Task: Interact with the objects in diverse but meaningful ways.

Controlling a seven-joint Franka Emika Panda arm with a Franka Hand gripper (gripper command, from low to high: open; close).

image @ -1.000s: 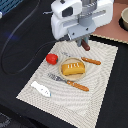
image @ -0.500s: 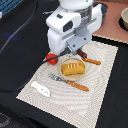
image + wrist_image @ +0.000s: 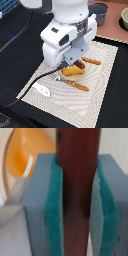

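In the exterior view we see the arm bent low over the striped placemat (image 3: 100,90) on the dark worktop (image 3: 20,35), its white body hiding the mat's far left part. Just under it sits the yellow bread loaf (image 3: 73,73), and the dark tip of the sausage stick (image 3: 80,65) shows at the loaf's far edge, right below the hand (image 3: 76,63). An orange-handled fork (image 3: 79,86) lies just beside the loaf on the near side, a second orange-handled piece (image 3: 91,61) lies on the far side, and the white fish-like piece (image 3: 42,90) rests near the mat's corner toward the exterior view's left. We cannot find the tomato here; the arm may cover it.

In the wrist view the matter is plainer. The hand (image 3: 77,203) is closed down to the stick's width, and the sausage stick (image 3: 78,188) runs lengthwise between the two teal pads (image 3: 52,213), touching both. The yellow loaf (image 3: 20,158) curves just behind it.

We judge the stick to be light, rigid plastic with a smooth, glossy skin, so it may slip or swivel in the pads if swung quickly. Its round section favours a grip across the middle of its length, which is about where we have it. The loaf looks light and hollow too, but broad; its smooth flanks would give the pads better purchase than its domed top.
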